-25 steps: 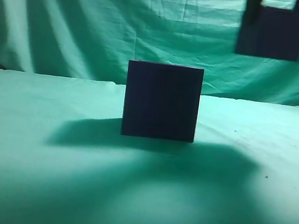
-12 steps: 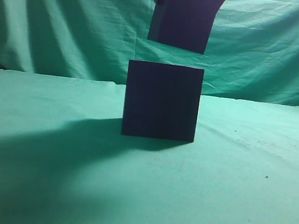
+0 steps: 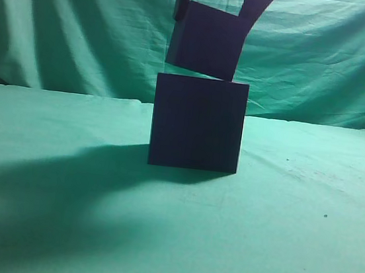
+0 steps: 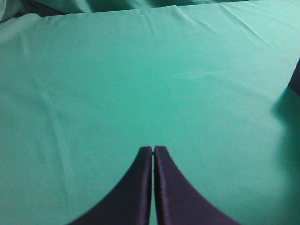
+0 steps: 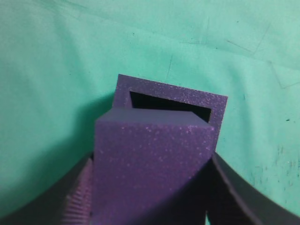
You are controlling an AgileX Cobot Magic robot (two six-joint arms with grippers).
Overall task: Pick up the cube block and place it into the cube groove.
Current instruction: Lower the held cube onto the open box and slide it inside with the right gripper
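Note:
The cube groove is the large dark box standing mid-table on the green cloth. In the right wrist view its rim and square top opening show from above. My right gripper is shut on the cube block, holding it tilted directly above the box, its lower corner at the box's top edge. In the right wrist view the cube block sits between the fingers and covers most of the opening. My left gripper is shut and empty over bare cloth, away from both.
Green cloth covers the table and hangs as a backdrop. A dark edge, probably the box, shows at the right border of the left wrist view.
My right gripper has carried the cube block from the upper right leftward to above the box, then lowered it until it reaches the box's top. The box has not moved.

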